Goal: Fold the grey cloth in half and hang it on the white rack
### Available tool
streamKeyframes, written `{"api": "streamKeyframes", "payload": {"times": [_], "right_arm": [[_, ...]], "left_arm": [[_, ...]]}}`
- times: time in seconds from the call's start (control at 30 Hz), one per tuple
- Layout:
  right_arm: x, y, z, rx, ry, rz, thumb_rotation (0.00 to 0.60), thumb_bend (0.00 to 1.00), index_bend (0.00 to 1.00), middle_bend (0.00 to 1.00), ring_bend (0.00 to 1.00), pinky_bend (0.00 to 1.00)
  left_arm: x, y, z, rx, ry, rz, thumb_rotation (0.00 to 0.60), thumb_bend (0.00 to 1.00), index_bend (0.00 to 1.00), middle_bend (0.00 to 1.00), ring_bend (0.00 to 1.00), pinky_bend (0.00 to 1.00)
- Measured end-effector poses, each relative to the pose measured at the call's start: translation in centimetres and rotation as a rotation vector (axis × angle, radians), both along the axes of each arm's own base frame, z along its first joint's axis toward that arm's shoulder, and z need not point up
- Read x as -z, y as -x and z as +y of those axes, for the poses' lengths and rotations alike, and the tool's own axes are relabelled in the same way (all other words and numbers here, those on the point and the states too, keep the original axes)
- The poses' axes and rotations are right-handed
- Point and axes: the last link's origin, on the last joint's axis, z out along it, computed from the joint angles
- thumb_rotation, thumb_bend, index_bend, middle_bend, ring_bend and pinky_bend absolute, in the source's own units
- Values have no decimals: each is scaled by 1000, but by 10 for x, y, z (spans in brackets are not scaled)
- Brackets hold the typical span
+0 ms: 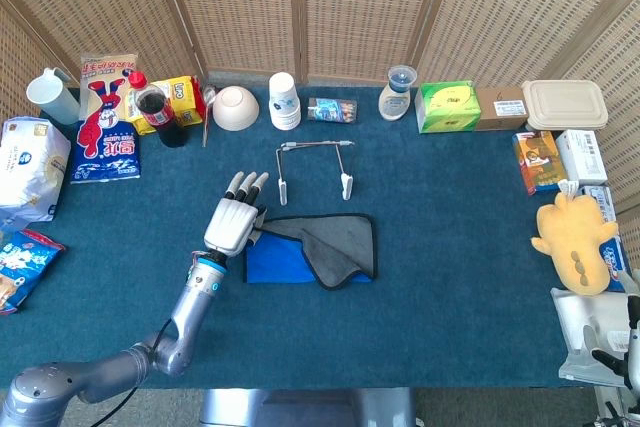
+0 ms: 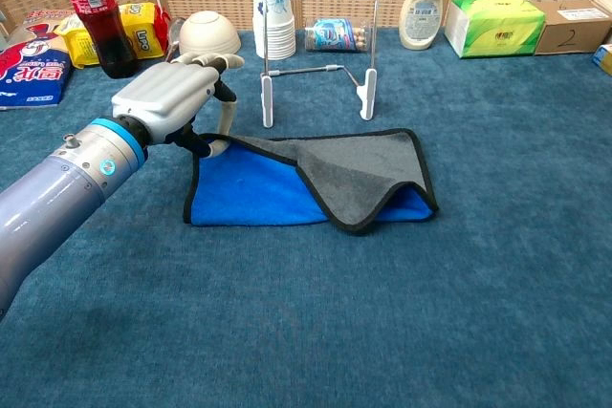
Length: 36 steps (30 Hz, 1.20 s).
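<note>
Left hand [image 2: 170,95] fingers pinching grey cloth [image 2: 359,176] at its far-left corner, lifted slightly off the surface, just in front of white rack [image 2: 317,43]. Risk: thin pinch slips mid-fold, so the corner drops and the fold bunches.

the head view looks steeply down from above the near edge, taking in the whole table [image 1: 450,247] up to the wicker screen [image 1: 350,7]; the chest view sits low and close, facing forward; both share the cloth [image 2: 316,179] and rack [image 1: 315,167]
</note>
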Motion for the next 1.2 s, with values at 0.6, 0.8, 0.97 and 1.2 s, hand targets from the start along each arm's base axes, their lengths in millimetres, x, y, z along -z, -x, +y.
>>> {"api": "streamKeyframes", "payload": {"times": [0.6, 0.8, 0.97, 1.2], "right_arm": [[0, -1, 0, -2, -2, 0, 600, 319, 38, 26, 0, 0], [1, -1, 0, -4, -3, -1, 600, 318, 38, 25, 0, 0], [1, -1, -1, -6, -3, -2, 600, 319, 38, 26, 0, 0], [1, -1, -1, -7, -4, -4, 600, 318, 38, 26, 0, 0]], "left_arm": [[-1, 1, -2, 12, 1, 10, 600, 77, 0, 0, 0, 0], [-3, 1, -3, 9, 2, 4, 600, 66, 0, 0, 0, 0], [-5, 2, -4, -1, 13, -5, 600, 18, 0, 0, 0, 0], [-9, 3, -4, -22, 32, -11, 600, 0, 0, 0, 0, 0]]}}
